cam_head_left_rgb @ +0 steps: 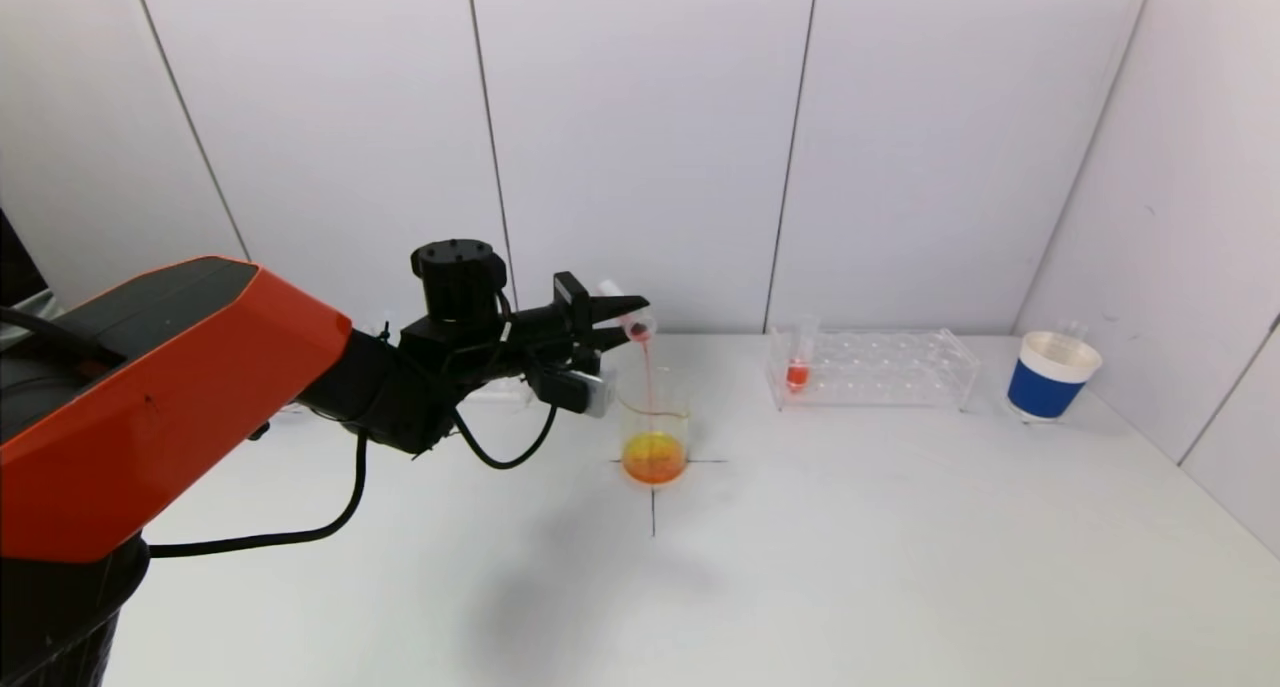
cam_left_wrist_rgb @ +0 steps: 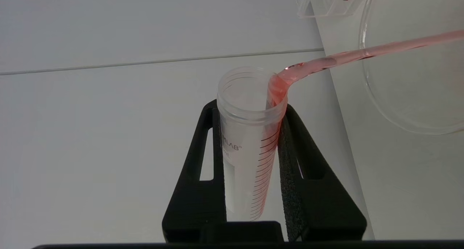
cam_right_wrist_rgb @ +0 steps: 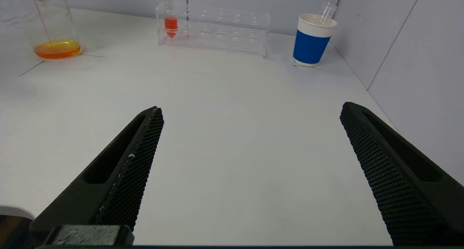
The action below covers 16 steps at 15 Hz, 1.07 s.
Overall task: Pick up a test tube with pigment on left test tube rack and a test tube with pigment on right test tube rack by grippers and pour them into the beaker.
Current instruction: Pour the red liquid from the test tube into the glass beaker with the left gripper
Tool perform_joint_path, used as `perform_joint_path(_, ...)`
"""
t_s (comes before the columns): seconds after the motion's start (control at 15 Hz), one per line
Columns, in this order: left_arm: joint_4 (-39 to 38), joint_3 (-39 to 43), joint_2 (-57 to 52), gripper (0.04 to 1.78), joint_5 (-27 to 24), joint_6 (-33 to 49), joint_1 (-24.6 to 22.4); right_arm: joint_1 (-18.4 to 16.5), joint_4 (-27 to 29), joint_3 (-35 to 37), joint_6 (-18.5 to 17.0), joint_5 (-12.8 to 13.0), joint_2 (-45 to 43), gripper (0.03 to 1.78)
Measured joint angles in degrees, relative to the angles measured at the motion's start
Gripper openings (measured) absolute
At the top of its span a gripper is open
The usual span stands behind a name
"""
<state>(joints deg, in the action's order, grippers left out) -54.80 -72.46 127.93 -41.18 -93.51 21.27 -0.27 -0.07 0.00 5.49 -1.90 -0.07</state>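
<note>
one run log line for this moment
step: pour | left pincer: shut on tube, tipped over beaker, red stream falling | right pincer: open, idle | rack: one red tube left

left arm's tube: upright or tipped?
Tipped. The left gripper holds the test tube mouth-down over the beaker, and a pink stream runs from its lip into the orange liquid.
</note>
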Motion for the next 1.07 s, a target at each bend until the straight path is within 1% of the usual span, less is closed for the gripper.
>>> perform_joint_path(1.07,0.11,-0.17,-0.69,0.44,-0.05,-7.84,0.83,0.0,0.0,0.0,0.0,0.01,0.0,1.77)
